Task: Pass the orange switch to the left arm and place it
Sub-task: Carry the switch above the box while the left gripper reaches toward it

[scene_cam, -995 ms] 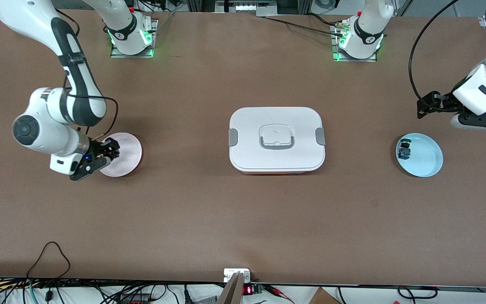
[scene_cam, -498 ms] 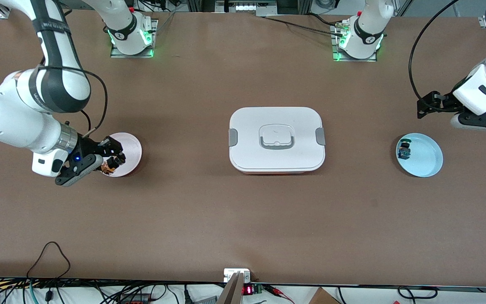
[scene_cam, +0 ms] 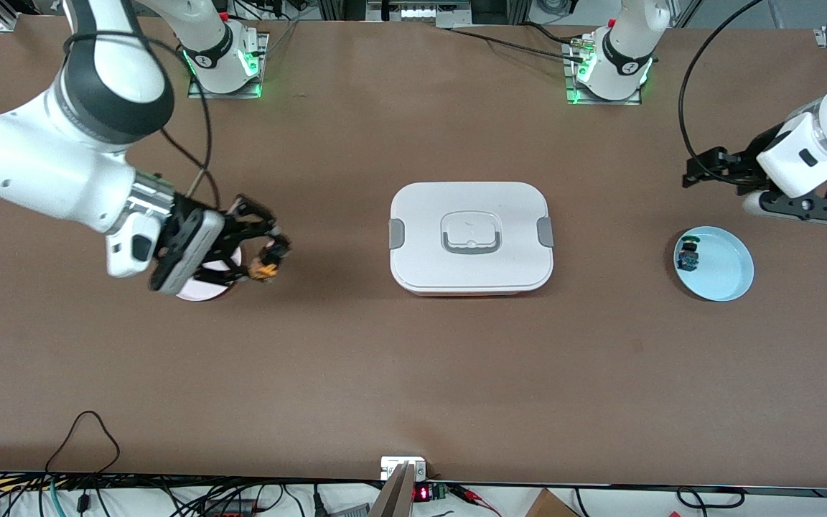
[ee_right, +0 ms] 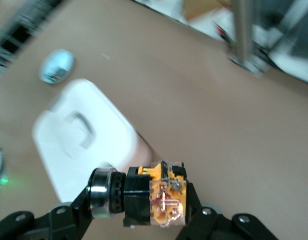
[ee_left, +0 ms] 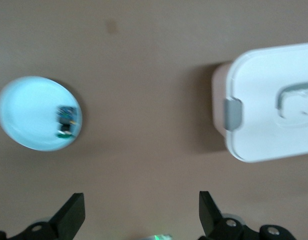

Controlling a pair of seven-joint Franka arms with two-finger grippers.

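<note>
Switch (scene_cam: 265, 271), orange, clamped in right gripper (scene_cam: 268, 260), held in air just beside pink plate (scene_cam: 198, 289), toward right arm's end of table. White box (scene_cam: 471, 237) at table centre, lid on. Left gripper (scene_cam: 695, 174) spread wide, holding nothing, over table near blue plate (scene_cam: 726, 276); small blue-green part (scene_cam: 687, 255) lies on that plate.

Most of the pink plate (scene_cam: 198, 290) is hidden under the right gripper (scene_cam: 270, 251). The box (ee_left: 274, 100) is cut off by the left wrist view's edge, and the small part (scene_cam: 688, 255) on the blue plate (scene_cam: 726, 276) is plainly visible there.
</note>
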